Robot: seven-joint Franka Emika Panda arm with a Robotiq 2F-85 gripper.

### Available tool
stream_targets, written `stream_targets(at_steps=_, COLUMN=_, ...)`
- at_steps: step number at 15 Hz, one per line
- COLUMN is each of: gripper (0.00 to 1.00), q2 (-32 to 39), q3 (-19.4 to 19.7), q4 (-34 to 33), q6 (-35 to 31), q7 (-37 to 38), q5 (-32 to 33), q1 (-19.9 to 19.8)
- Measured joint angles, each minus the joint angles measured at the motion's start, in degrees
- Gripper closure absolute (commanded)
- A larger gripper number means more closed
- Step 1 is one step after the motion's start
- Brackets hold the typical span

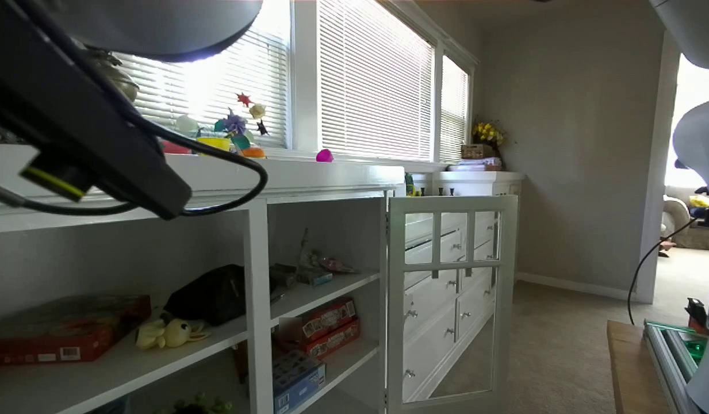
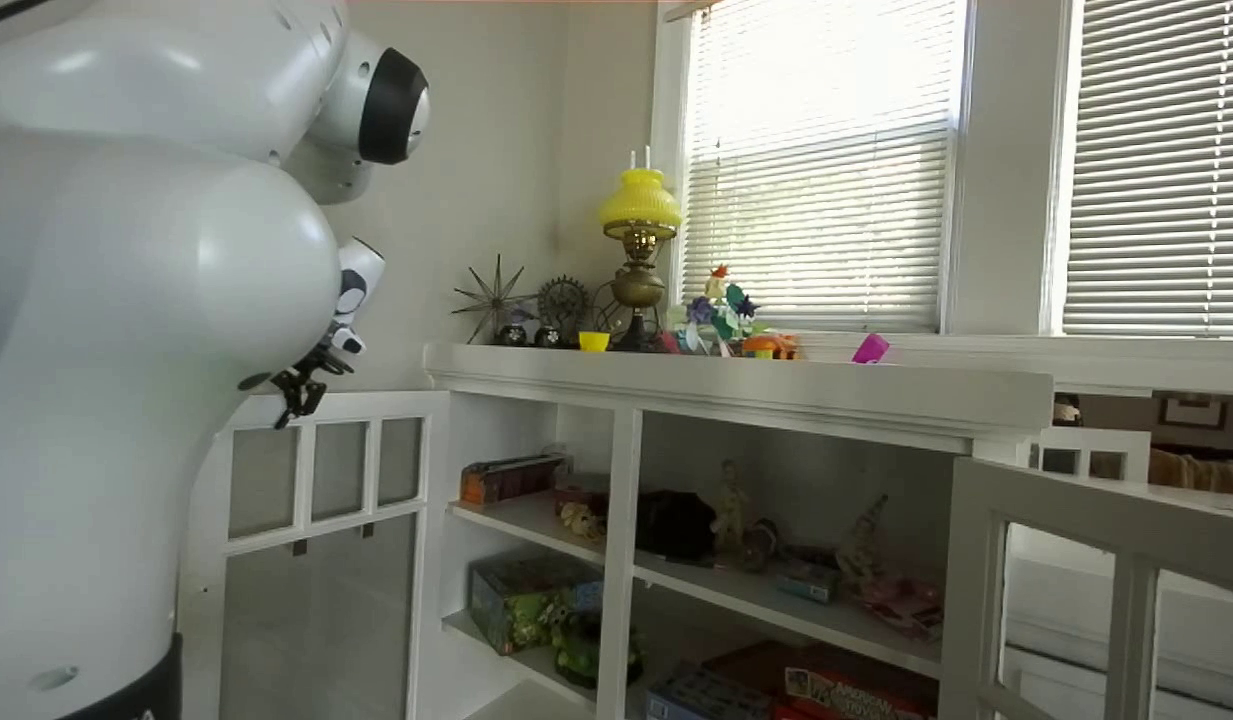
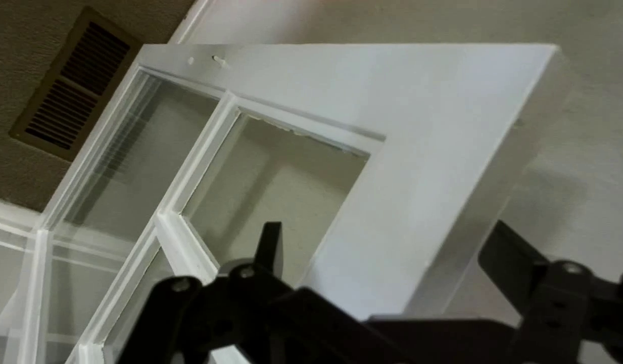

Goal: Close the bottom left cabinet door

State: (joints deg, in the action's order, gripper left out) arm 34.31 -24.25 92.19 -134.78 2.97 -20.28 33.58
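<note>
Both exterior views face cabinet (image 2: 620, 530); wrist view near, downward, over left door (image 3: 392, 187)

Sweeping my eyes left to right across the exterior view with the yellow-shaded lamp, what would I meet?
Open left cabinet door, spiky ornament, small yellow cup, yellow-shaded lamp, colourful flowers, pink object, open right cabinet door.

L door (image 3: 432, 131) w/in tool (image 3: 389, 247) gap

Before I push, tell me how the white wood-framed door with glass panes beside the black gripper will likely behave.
The door should swing, not tip, since one upright edge meets the white shelved cabinet. Its broad, thick frame looks stiff, so it probably moves as one piece. The clear glass panes may be fragile, so pressing the frame seems safer.
</note>
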Motion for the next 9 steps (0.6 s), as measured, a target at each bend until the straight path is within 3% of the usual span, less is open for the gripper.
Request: stream_targets(at_steps=9, gripper=0.0, q2=-1.12, q3=3.46, q4=-2.96, q6=7.56, q7=2.21, q5=9.78, q1=2.0)
